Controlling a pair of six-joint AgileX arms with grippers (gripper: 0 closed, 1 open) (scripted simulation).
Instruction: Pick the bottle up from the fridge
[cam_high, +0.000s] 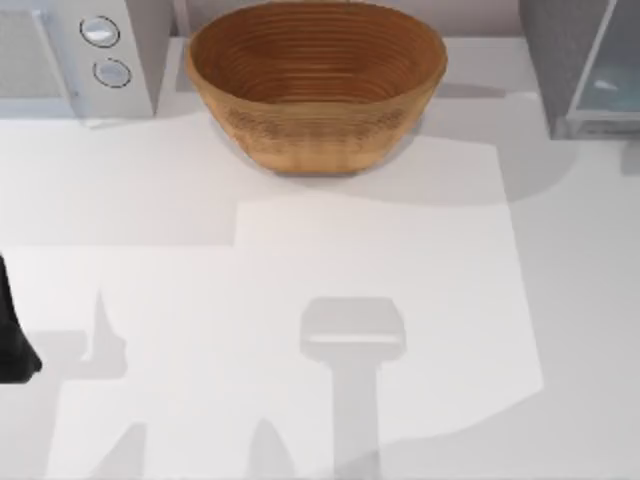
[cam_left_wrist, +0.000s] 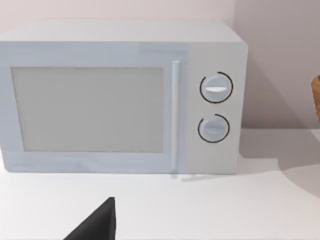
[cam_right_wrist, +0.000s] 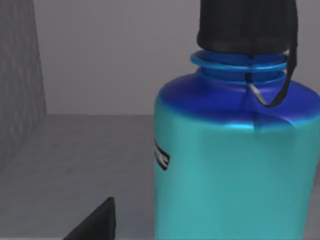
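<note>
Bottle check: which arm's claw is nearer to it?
Right. Its wrist view has the bottle looming close inside the grey fridge. The left arm sits at the table's left edge, its wrist view facing the white microwave, far from the fridge.

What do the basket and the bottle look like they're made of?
The basket looks like woven wicker or coiled fibre, matte brown with ridged rings. The bottle looks like glossy plastic or coated metal, with bright highlights on its teal band; its cap looks matte black.

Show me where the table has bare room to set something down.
Free: the wide table front, below the basket. Crowded: the back edge, where the microwave, basket and fridge stand in a row with narrow gaps.
</note>
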